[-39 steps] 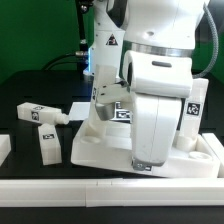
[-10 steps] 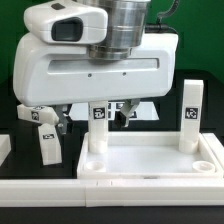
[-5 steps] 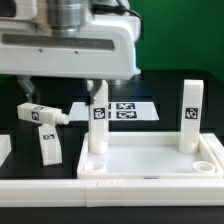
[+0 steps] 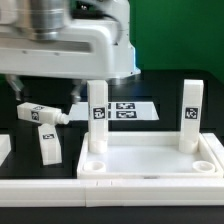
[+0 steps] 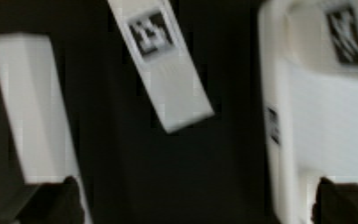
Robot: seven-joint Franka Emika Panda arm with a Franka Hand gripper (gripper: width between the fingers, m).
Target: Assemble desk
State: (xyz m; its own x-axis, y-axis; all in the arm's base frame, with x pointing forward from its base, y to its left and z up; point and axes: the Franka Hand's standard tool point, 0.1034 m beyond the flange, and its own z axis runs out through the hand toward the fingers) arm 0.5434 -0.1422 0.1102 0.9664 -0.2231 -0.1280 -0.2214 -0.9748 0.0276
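The white desk tabletop (image 4: 150,160) lies with its raised rim up. Two tagged legs stand upright in its far corners, one on the exterior view's left (image 4: 98,122) and one on the right (image 4: 191,115). Two loose tagged legs lie to the left of it on the black table, one further back (image 4: 38,115) and one nearer (image 4: 47,145). My gripper (image 4: 44,90) hangs open above these loose legs, holding nothing. In the wrist view a tagged leg (image 5: 169,70) lies ahead of the open gripper (image 5: 199,205), with the tabletop's edge (image 5: 318,110) beside it.
The marker board (image 4: 128,110) lies flat behind the tabletop. A long white rail (image 4: 100,190) runs along the front edge. A white block (image 4: 4,150) sits at the exterior view's left edge. Another white piece (image 5: 34,110) shows in the wrist view.
The arm has swung toward the exterior view's left, from the middle of the tabletop's front edge to above the loose legs. The gripper opened. The tabletop, with its two upright legs, moved slightly toward the front rail.
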